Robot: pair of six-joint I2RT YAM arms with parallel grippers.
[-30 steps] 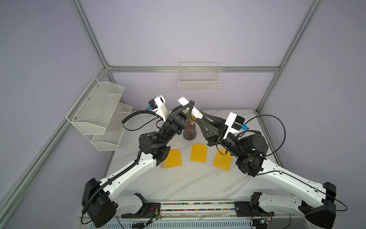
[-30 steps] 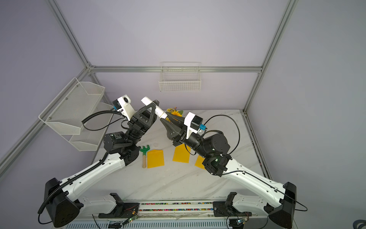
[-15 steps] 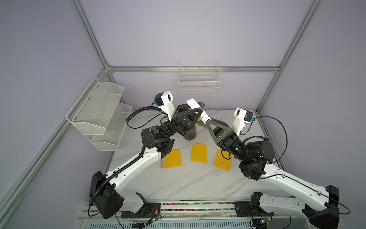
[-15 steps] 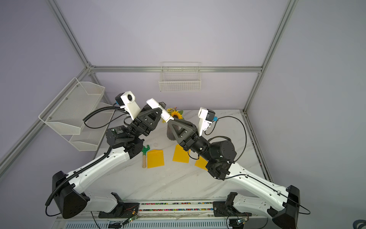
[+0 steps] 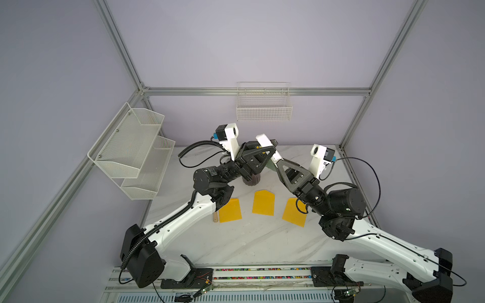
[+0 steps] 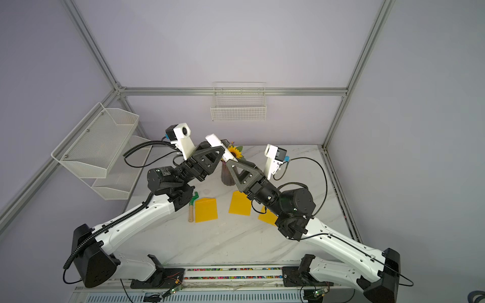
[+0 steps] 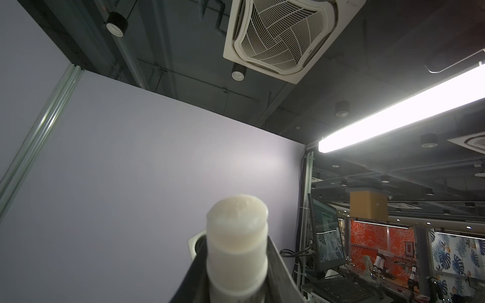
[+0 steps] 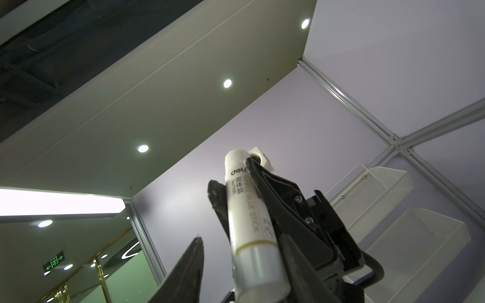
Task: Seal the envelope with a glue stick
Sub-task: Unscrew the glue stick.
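- Letting go is the change: a second ago the right end effector [image 8: 240,240] was clamped shut on the glue stick [image 8: 249,223]; now its jaws have parted.
- Both arms have kept their height since then, so the stick hangs high above the worktop [image 5: 249,244], well apart from the three yellow envelopes [image 5: 263,202] lying flat on it.
- In the right wrist view the stick's silver base rests against one finger, while the other finger [image 8: 189,270] stands clear of it, so nothing is pinched there.
- The left end effector [image 8: 240,183] is closed around the stick near its white end, which pokes out past the fingertips in the left wrist view; cap or bare glue, I cannot tell.
- My reading: the right end effector has just twisted the stick's base and is letting go to grip it again, the left arm alone carries the stick, and no glue has reached a flap yet.
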